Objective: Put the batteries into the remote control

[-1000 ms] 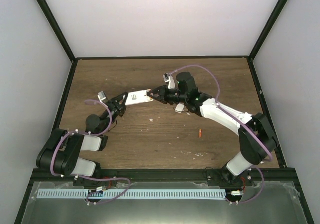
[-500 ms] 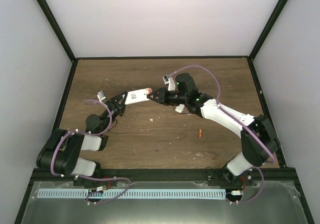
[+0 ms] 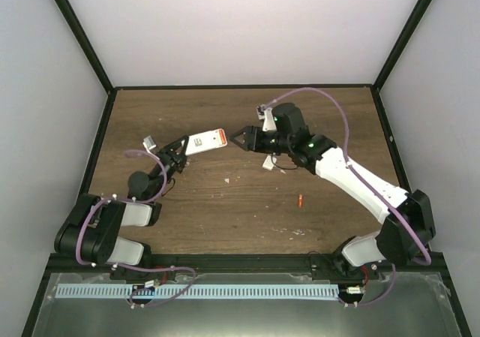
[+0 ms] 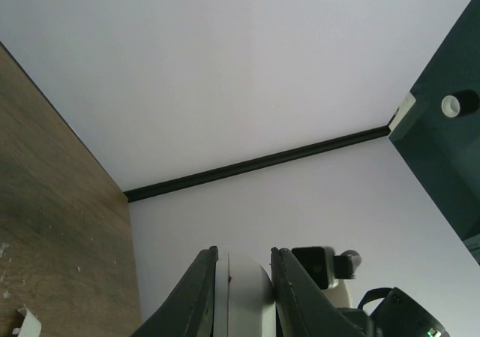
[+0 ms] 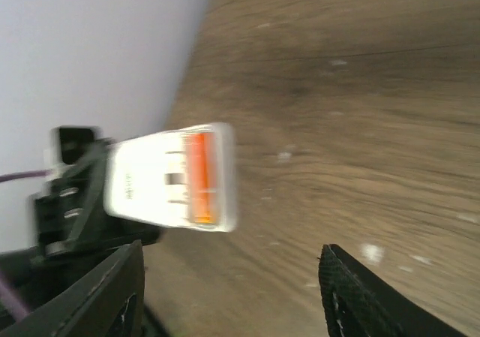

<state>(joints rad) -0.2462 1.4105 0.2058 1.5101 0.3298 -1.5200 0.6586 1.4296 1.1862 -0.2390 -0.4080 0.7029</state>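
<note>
My left gripper (image 3: 182, 147) is shut on the near end of the white remote control (image 3: 205, 141) and holds it above the table, its red-orange patch (image 3: 220, 135) toward the right arm. In the left wrist view the remote's edge (image 4: 244, 292) sits clamped between the fingers (image 4: 196, 296). My right gripper (image 3: 238, 138) is open and empty, just right of the remote and apart from it. The right wrist view shows the remote (image 5: 169, 178) ahead of the spread fingers (image 5: 105, 292). One orange battery (image 3: 300, 200) lies on the table. I see no second loose battery.
A small plain white square piece (image 3: 268, 163) lies on the wooden table (image 3: 225, 209) under the right arm. A white speck (image 3: 227, 178) lies near the middle. Dark frame rails (image 3: 97, 138) border the table; white walls stand behind.
My right gripper has drawn back to the right, away from the remote's end, and its arm has risen. My left gripper has held the remote nearly still.
</note>
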